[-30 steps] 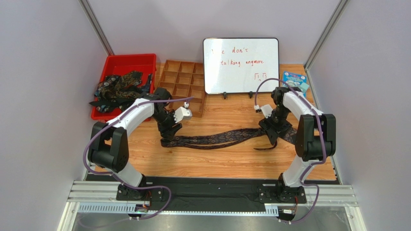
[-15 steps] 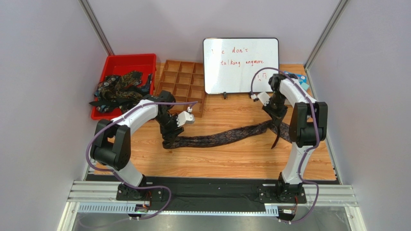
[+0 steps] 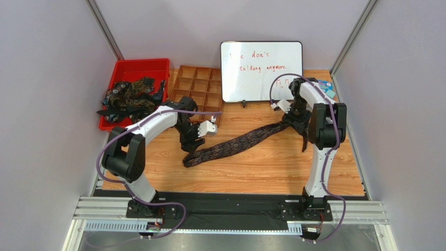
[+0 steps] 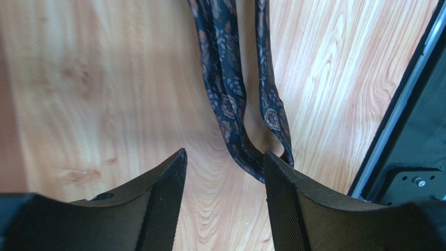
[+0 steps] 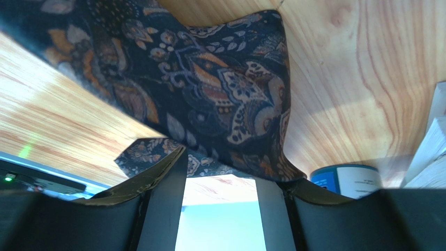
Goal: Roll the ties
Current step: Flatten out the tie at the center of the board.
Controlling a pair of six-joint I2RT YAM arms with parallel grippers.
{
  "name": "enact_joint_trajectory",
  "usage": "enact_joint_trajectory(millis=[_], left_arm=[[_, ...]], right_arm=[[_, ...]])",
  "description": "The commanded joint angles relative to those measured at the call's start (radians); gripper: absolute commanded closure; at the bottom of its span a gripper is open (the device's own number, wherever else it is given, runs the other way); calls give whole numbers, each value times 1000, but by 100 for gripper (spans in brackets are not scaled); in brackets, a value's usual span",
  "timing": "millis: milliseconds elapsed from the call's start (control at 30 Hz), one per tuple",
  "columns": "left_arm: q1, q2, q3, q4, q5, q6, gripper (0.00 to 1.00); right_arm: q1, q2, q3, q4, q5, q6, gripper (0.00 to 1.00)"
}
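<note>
Work surface: a wooden table (image 3: 251,172) inside grey walls. At its rear stand a red bin (image 3: 137,65), a wooden divided tray (image 3: 196,86) and a whiteboard (image 3: 260,70). A heap of ties (image 3: 128,97) fills the bin and spills over its left rim.

One tie (image 3: 235,142) lies diagonally on the table between the two arms.

Left gripper (image 4: 225,157): jaws released. It hangs over the tie's near-left end, where the fabric is doubled back on itself just beside one finger.

Right gripper (image 5: 222,167): jaws apart, with a clear gap between them. The tie's far-right end is draped across the fingertips, in front of the whiteboard.
</note>
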Motion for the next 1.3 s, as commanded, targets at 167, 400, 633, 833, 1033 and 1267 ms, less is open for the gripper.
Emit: enact_joint_trajectory(millis=[167, 400, 633, 833, 1033, 1267], left_arm=[[-104, -44, -29, 22, -29, -8, 36], [-132, -25, -86, 47, -121, -4, 34], [-132, 13, -147, 47, -195, 42, 56], [-129, -7, -199, 50, -218, 78, 81], [-112, -54, -204, 10, -208, 102, 90], [-75, -160, -222, -39, -166, 151, 100]], right_arm=[[-9, -142, 9, -33, -50, 48, 39], [-9, -96, -25, 82, -20, 74, 29], [-9, -10, -48, 131, 16, 55, 36], [-9, -12, -187, 161, 71, -17, 72], [-55, -64, -315, 101, 37, -84, 90], [-130, -292, -518, -38, -15, -296, 94]])
